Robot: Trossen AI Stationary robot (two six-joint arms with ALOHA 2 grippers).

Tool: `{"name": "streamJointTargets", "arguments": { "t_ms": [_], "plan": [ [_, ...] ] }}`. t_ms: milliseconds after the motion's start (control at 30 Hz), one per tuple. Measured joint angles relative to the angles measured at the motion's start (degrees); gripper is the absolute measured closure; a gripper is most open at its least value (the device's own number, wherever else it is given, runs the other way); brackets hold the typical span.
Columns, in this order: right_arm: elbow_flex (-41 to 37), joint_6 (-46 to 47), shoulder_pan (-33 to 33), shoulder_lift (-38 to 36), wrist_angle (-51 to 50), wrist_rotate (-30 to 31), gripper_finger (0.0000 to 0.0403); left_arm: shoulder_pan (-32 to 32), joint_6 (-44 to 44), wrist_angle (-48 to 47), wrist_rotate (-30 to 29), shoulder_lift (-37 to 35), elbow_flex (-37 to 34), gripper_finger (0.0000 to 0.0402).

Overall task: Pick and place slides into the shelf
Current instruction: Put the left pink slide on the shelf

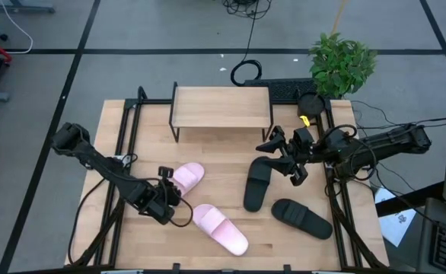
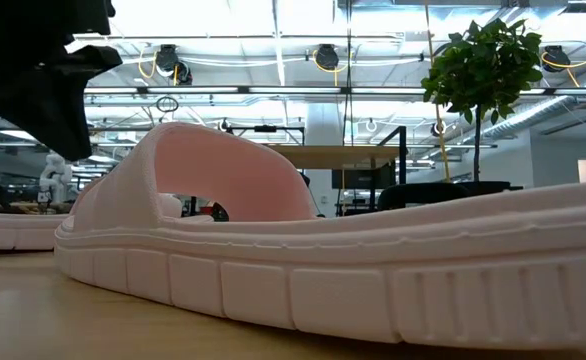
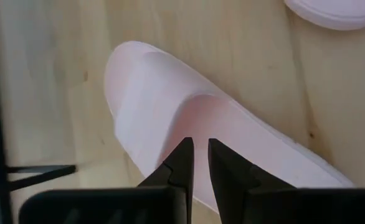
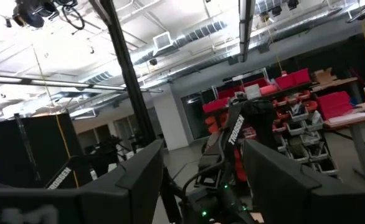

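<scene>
1. The left gripper [image 1: 167, 190] sits well to the near-left of the shelf [image 1: 221, 106], poised over the upper pink slide [image 1: 186, 177]. In its wrist view the fingers [image 3: 184, 163] stand nearly closed, a thin gap between them, above the strap of that slide [image 3: 170, 118]; whether they touch it I cannot tell, and nothing is held.
2. The second pink slide [image 1: 220, 227] lies on the table, nearer the front edge than the shelf and untouched.
3. The shelf itself bears no slides, so none of the four looks placed; the whole task seems still ahead.
4. One black slide [image 1: 258, 183] lies in front of the shelf's right end, the other black slide [image 1: 301, 218] farther right and forward.
5. The right gripper [image 1: 290, 156] hovers just off the shelf's right end, above the first black slide. Its wrist view shows the fingers [image 4: 132, 180] set wide apart, pointing out into the room, with nothing between them.
</scene>
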Motion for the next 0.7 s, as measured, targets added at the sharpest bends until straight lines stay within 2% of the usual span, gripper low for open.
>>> {"name": "streamJointTargets", "arguments": {
  "t_ms": [133,533,700],
  "plan": [
    [0.0,-0.13,-0.21,0.0,-0.07,-0.04,0.0193,0.47,-0.3,0.0,2.88,-0.18,0.0,0.0355],
    [0.0,-1.27,-0.19,0.0,-0.02,0.04,0.0193,3.25,-2.14,0.21,2.99,-0.39,0.0,0.0354],
    [0.0,-1.27,-0.19,0.0,-0.02,0.07,0.0193,5.19,-2.51,0.2,2.91,-0.39,0.0,0.0319]
  ]
}}
